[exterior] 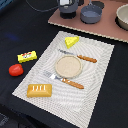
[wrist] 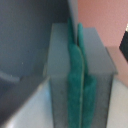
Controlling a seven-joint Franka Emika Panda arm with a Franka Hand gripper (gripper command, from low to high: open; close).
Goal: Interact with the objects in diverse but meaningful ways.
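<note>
Item 1, blue-grey two-handled pot [exterior: 91, 14]: I log it on the pinkish-brown board [exterior: 107, 27] at the far edge of the exterior view, upright, just beside the gripper.

Item 2, gripper [exterior: 68, 11]: I see a second blue-grey pot beneath it at the top edge of the exterior view, standing over the board to the exterior view's left of the first pot. The wrist view is blurred and filled by the grey fingers, closed with their green pads together; I cannot tell whether they grip anything thin.

Item 3, yellow cheese wedge [exterior: 72, 41]: on the far part of the striped placemat [exterior: 100, 70], well apart from the gripper.

Item 4, orange-brown bread loaf [exterior: 39, 90]: on the near corner of the placemat, lying flat.

Item 5, yellow red-marked packet [exterior: 27, 56]: on the dark table [exterior: 20, 25], off the placemat toward the exterior view's left.

Item 6, red tomato [exterior: 16, 70]: on the dark table, near the packet and closer to the camera.

Item 7, tan round plate [exterior: 68, 66]: centre of the placemat. A knife [exterior: 79, 56] with an orange handle lies just beyond it; a fork [exterior: 64, 80] with an orange handle lies just in front.

Item 8, pale bowl [exterior: 123, 17]: on the board at the exterior view's right edge, partly cut off.
</note>
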